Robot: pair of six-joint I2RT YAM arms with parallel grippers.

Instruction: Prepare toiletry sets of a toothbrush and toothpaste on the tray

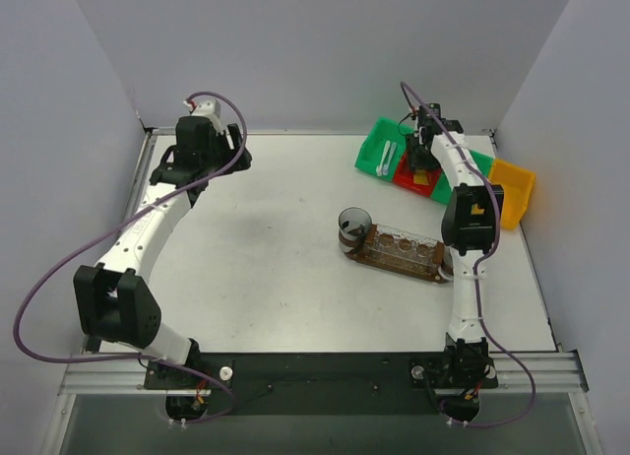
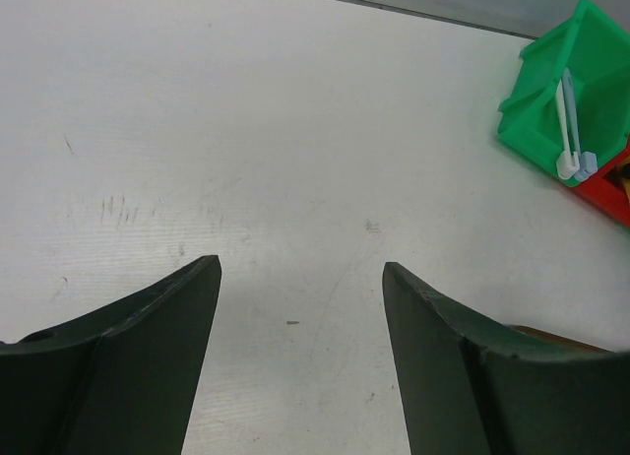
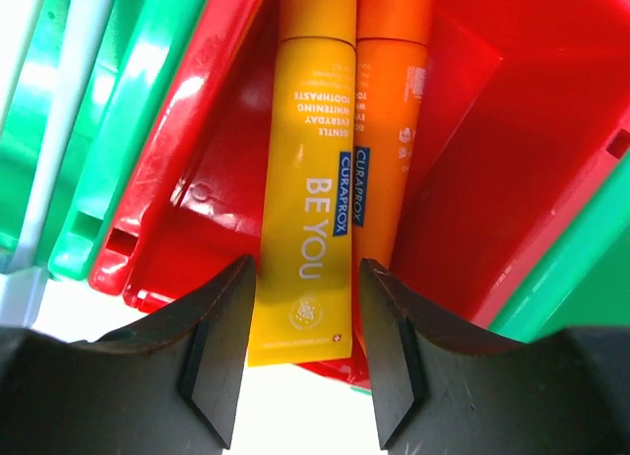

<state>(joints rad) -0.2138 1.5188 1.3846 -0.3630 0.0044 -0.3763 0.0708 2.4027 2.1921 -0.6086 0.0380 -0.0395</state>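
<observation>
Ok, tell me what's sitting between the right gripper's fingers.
The yellow toothpaste tube lies between the fingers of the right gripper, inside the red bin beside an orange tube. The right wrist view shows it; whether they pinch it is unclear.

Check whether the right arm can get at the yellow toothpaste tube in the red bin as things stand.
Probably yes. The right gripper hangs over the red bin, jaws open astride the yellow tube at its end, nothing between. The orange tube lying tight alongside may crowd one finger.

We find one toothpaste tube (image 3: 300, 179) between the right fingers (image 3: 221, 366), a second tube (image 3: 389, 130) touching its right side, both inside a bin (image 3: 512, 130), toothbrushes (image 2: 567, 120) in the neighbouring bin (image 2: 532, 125) to their left.
</observation>
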